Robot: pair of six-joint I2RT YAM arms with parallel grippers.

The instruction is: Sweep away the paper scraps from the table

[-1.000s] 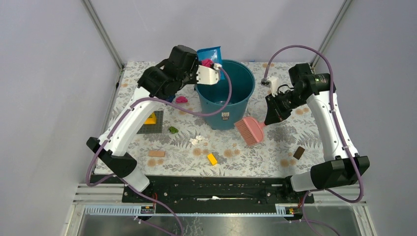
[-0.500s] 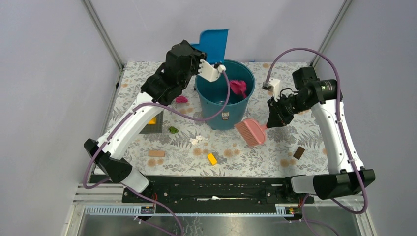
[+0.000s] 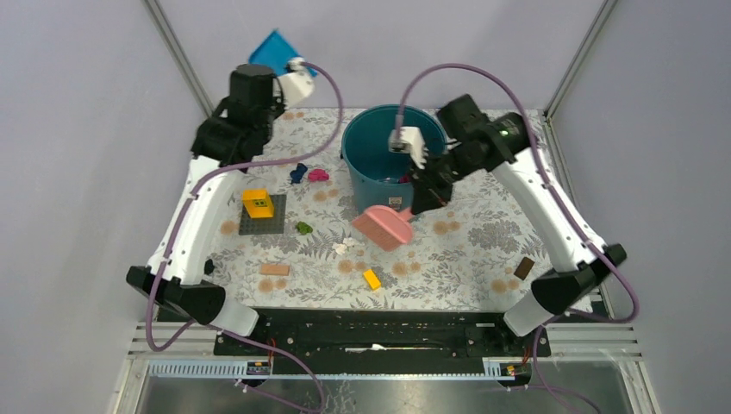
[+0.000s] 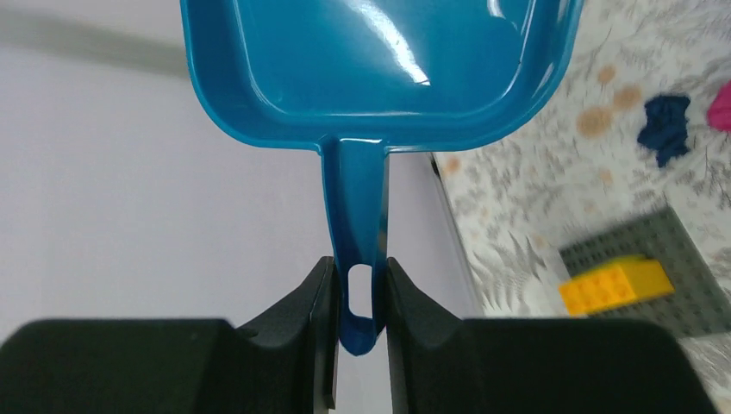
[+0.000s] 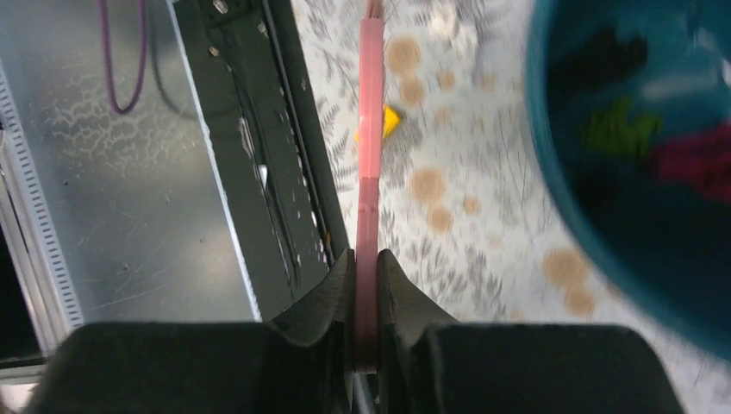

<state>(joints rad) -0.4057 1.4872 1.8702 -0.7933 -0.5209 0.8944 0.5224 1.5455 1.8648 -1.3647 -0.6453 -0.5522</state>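
My left gripper (image 4: 358,297) is shut on the handle of a blue dustpan (image 4: 371,69), held high at the table's far left corner (image 3: 274,52); the pan is empty. My right gripper (image 5: 365,289) is shut on the handle of a pink brush (image 3: 384,227), which hangs in front of the teal bucket (image 3: 366,177). Paper scraps on the floral table (image 3: 483,250): a dark blue wad (image 3: 298,172), a magenta wad (image 3: 318,174), a green wad (image 3: 303,228) and white bits (image 3: 345,247). Pink, green and black scraps lie inside the bucket (image 5: 681,155).
A yellow brick (image 3: 257,203) sits on a grey baseplate (image 3: 276,222) at left. A tan block (image 3: 274,269), a small yellow brick (image 3: 371,279) and a brown block (image 3: 523,267) lie near the front. Grey walls and metal posts close in the back.
My left arm swung the dustpan away from the bucket to the far left corner; the pink wad dropped into the bucket. My right arm moved the brush left, in front of the bucket.
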